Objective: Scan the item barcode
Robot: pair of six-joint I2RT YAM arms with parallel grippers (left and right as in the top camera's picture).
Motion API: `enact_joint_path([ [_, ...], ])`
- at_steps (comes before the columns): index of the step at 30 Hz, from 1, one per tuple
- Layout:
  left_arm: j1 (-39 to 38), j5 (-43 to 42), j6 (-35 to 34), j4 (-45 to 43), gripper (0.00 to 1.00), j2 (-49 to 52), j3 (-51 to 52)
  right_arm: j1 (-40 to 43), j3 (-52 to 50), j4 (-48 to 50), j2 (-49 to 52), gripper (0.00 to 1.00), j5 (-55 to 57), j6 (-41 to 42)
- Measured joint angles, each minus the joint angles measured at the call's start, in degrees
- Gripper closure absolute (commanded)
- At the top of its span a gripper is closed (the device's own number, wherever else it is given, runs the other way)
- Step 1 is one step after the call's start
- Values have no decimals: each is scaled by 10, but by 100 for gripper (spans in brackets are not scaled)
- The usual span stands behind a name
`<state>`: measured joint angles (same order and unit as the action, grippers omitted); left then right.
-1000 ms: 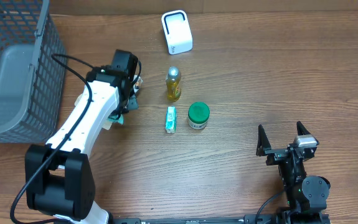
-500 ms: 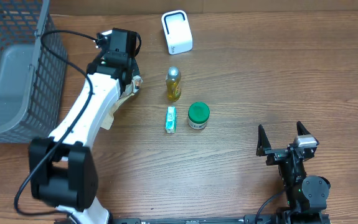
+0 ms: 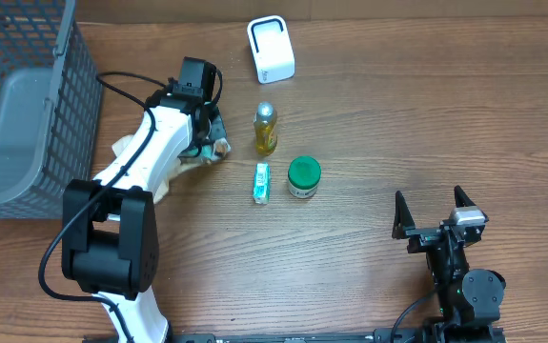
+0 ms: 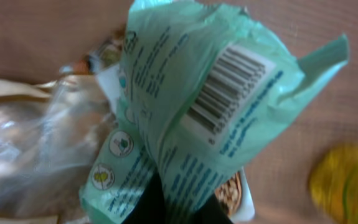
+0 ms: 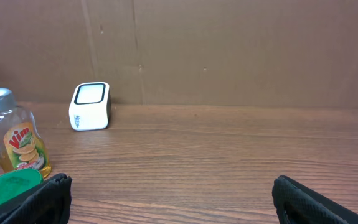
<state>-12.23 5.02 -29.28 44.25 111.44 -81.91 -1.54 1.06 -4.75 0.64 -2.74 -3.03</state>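
- Since a second ago the packet [image 4: 191, 118] has travelled with the left arm, up the table and then rightward. It is now close beside the bottle [image 3: 266, 129].
- Its barcode [image 4: 226, 90] lies on crumpled, bowed film and faces my wrist camera. I expect a misread unless I turn that face to the scanner [image 3: 271, 50] and keep it flat.
- It is soft and held by one end only, so a quick swing could make it flop, fold over the code or slide out.
- A pale bag [image 4: 29, 143] lies against its left side. I cannot tell whether the bag is pinched in too. If it is, it will drag along.
- With the bottle so near my gripper, on the way to the scanner, a low straight run could tip it.
- My left gripper [image 3: 207, 141] is clenched on the packet's lower end. The dark fingers [image 4: 166, 202] enter from the bottom of the wrist view and the packet fans out beyond them, with the barcode on the far upper part.
- On the table [image 3: 397, 114] the packet is left of the bottle and well apart from the scanner. I cannot tell whether it is lifted clear.
- My right gripper [image 3: 436, 217] is released and holds nothing, well apart at the near right.
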Motion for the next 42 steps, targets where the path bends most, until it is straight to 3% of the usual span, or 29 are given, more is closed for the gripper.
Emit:
enact_joint_path([
  [10, 0, -119, 26, 166, 96, -24, -14, 0, 0, 0, 0, 0, 0, 0],
  [20, 0, -137, 42, 313, 96, -96, -66, 0, 0, 0, 0, 0, 0, 0],
  [32, -4, -138, 44, 455, 95, -99, -63, 0, 0, 0, 0, 0, 0, 0],
  [42, -47, -177, 74, 465, 96, -99, 96, 0, 0, 0, 0, 0, 0, 0],
])
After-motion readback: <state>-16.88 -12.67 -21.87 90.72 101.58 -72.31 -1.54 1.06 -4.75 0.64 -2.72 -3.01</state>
